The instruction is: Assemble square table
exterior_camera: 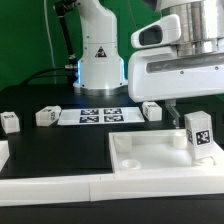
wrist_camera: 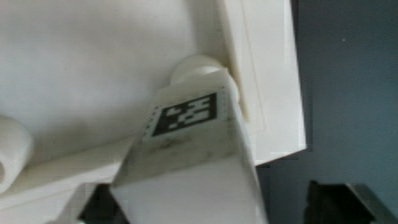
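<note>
One leg (exterior_camera: 198,132) of four stands upright in the top (exterior_camera: 150,172), at its corner on the exterior view's right, with its tag facing the camera. Three more lie loose on the table (exterior_camera: 60,150), well apart from the top. The left leg (exterior_camera: 10,122) and the second leg (exterior_camera: 46,116) are on the exterior view's left. The third leg (exterior_camera: 150,110) is just behind the top's far rim. By my reckoning the task is at an early stage. One leg is placed, though whether it is fully fastened I cannot tell, and three remain to be fetched, seated and fixed in their corners.

Only the exterior view shows the loose legs and the whole top. One finger hangs below the arm's bulky white head there, just left of the upright leg, which hides the rest of the jaws.

The wrist view also shows the pincer (wrist_camera: 199,206). Its dark fingers (wrist_camera: 352,206) stand on either side of the upright leg with a clear gap only on the right side, so it looks partly open and holds nothing. This view also shows the leg's far end sitting against a rounded socket (wrist_camera: 205,70) in the top's corner, tight by the rim.
</note>
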Tool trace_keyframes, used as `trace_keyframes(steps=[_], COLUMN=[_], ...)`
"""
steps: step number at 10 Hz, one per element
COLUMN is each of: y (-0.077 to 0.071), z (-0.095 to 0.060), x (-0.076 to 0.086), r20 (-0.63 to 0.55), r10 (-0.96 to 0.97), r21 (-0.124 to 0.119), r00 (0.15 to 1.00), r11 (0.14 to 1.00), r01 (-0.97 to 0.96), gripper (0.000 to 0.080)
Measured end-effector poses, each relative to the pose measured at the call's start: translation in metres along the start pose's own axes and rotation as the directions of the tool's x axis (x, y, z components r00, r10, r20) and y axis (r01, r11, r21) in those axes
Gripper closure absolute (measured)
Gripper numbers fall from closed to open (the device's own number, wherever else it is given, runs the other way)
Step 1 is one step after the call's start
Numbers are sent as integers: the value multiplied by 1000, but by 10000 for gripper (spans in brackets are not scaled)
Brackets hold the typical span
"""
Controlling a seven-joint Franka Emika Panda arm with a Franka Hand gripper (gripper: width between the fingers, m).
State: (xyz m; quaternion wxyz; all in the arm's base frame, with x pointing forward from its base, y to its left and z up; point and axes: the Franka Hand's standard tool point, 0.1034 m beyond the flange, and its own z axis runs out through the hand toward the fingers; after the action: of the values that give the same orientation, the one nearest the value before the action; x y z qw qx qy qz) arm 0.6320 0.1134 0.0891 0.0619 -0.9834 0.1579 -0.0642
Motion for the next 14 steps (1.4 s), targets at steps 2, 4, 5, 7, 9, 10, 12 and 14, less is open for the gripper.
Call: trace_keyframes(steps=[2,4,5,7,9,10,12,14], y=[1,3,3,5,8,9,7,6], z=[0,0,1,1,2,2,2,2], x=[0,0,0,-2,-3,-3,-5,-6], r20=[2,2,3,16,50,80,98,99], r10=[114,241,288,574,819,903,959,934], r21=[0,-1,0,-8,-6,-5,-26,-20], r00=[993,971,958,819,571,422,265,342], r11=[993,971,958,819,572,424,269,346], r01=[-114,-241,-288,-573,-820,-906,-963,-938], gripper=[508,508,508,508,508,508,507,411])
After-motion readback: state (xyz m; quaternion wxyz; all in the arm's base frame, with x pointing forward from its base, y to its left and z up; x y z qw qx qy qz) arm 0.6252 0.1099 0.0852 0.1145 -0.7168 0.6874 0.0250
